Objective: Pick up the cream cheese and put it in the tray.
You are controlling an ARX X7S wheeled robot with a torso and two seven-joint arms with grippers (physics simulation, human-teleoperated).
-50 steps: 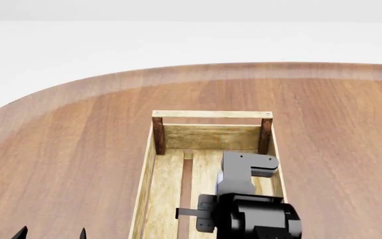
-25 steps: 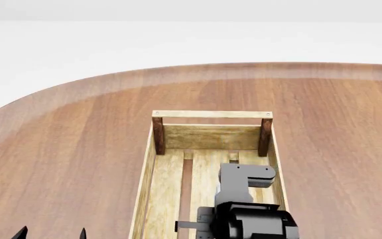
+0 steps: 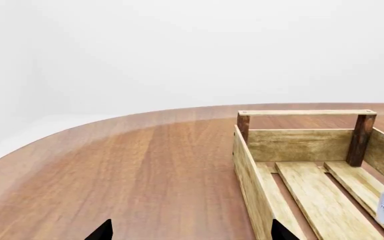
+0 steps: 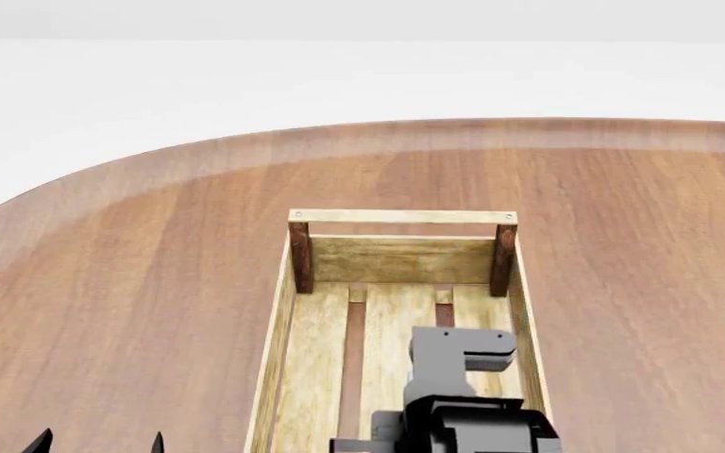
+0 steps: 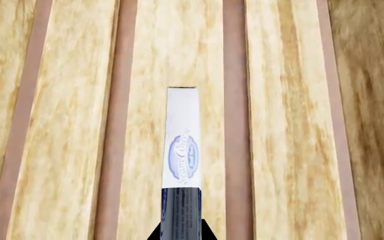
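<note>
Item: cream cheese [image 5: 182, 137], small stiff carton, I judge light; standing on edge on the tray [image 3: 252, 170] slats. My right fingers [image 5: 180, 231] grasp its narrow faces; left fingers [image 3: 190, 231] released.

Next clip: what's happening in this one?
The right arm is over the tray, which sits on a wooden table. In the right wrist view the cream cheese stands on edge between the right gripper's fingertips, above the tray's slats; whether it touches them can't be told. The left wrist view catches a corner of the box inside the tray. The left gripper sits apart, open and empty, off the tray's left side.
</note>
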